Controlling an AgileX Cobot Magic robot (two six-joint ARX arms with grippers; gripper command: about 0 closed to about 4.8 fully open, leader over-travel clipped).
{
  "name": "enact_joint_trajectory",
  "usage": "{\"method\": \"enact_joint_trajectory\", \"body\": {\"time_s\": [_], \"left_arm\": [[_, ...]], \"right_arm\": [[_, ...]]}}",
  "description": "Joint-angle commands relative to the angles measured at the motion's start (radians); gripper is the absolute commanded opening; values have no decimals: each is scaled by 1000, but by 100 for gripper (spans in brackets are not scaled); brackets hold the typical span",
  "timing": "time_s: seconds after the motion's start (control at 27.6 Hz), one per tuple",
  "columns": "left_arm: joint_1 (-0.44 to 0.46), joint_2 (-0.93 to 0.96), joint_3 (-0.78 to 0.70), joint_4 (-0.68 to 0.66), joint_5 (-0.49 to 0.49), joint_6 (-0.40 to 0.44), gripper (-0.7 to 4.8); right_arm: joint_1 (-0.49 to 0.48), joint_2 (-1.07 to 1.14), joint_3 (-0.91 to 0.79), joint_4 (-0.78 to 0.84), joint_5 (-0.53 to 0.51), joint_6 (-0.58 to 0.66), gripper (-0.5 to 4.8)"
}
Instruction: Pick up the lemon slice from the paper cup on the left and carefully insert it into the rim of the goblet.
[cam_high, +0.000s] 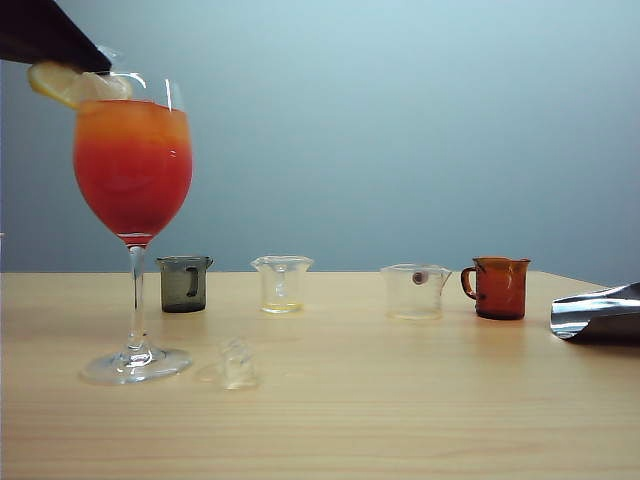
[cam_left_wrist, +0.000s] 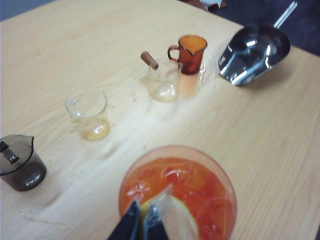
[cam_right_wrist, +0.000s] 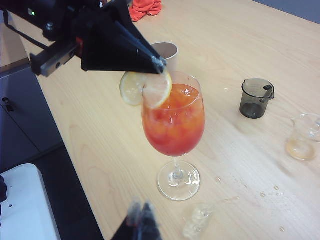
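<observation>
while the left gripper (cam_right_wrist: 159, 63) pinches the lemon slice (cam_right_wrist: 146, 88) w/ fingers clenched at the goblet (cam_right_wrist: 174, 125) rim, right gripper (cam_right_wrist: 141, 215) hangs nearby over table (cam_right_wrist: 240, 45), fingers together, holding nothing.

A: what else is on the table (cam_high: 400, 420)?
B: smoky grey beaker (cam_high: 184, 283), two clear beakers (cam_high: 281, 284) (cam_high: 415, 291), amber mug (cam_high: 498, 287) — all in a row. Shiny metal scoop (cam_high: 597, 312) far right, orange cloth (cam_right_wrist: 145, 8) at the back.
</observation>
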Motion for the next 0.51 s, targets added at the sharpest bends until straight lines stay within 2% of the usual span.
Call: {"method": "enact_joint_trajectory", "body": {"time_s": [0.04,0.51], "left_arm": [[0,-5,17,18,8,-23,-6],[0,-8,25,-30,45,-20,-6]], "right_arm": [[1,-1,3,10,5,-3,-6],[0,10,3,8,6,-7,-6]]}}
